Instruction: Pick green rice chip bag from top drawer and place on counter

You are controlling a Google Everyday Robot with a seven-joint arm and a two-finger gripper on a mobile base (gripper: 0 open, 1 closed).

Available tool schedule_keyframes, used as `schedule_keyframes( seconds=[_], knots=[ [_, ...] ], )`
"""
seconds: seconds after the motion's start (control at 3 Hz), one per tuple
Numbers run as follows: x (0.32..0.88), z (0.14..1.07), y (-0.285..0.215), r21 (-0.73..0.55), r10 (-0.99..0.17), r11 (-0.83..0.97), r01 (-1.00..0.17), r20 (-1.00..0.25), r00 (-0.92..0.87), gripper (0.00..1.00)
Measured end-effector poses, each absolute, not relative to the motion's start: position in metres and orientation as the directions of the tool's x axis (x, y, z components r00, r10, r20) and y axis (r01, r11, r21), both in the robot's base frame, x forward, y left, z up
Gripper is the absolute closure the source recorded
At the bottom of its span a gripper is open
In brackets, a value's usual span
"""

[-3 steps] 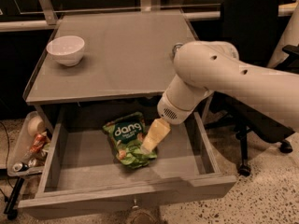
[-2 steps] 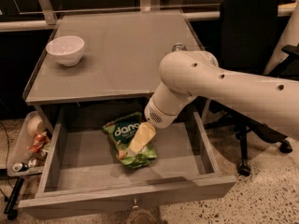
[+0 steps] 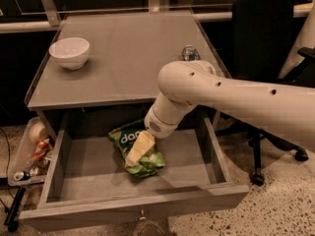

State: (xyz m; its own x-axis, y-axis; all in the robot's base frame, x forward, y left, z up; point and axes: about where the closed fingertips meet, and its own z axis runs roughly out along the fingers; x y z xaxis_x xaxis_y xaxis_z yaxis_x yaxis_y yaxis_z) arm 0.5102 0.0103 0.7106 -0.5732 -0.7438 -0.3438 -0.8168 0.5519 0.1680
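Note:
The green rice chip bag (image 3: 147,164) lies crumpled on the floor of the open top drawer (image 3: 142,205), near its middle. My white arm reaches in from the right, and my gripper (image 3: 137,151) with cream-coloured fingers is down on top of the bag, covering much of its lettering. The counter (image 3: 128,53) is the grey tabletop above the drawer.
A white bowl (image 3: 69,52) stands on the counter's left side. A blue-silver can (image 3: 189,52) stands by the counter's right edge, behind my arm. A bin of trash (image 3: 30,151) hangs at the left of the cabinet. A black office chair (image 3: 266,38) stands at the right.
My arm has swung left and lower into the drawer. The gripper has moved from the bag's right edge onto its middle. The bag looks unchanged.

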Motion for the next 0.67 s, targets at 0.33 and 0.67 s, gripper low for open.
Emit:
schedule_keyframes(
  seconds=[0.33,0.67],
  knots=[
    [0.511,0.7,0.014,0.189,-0.722,0.563,-0.804,-0.361,-0.59,0.0],
    [0.513,0.669,0.029,0.221,-0.682,0.6,-0.769,-0.362,-0.635,0.0]
  ],
)
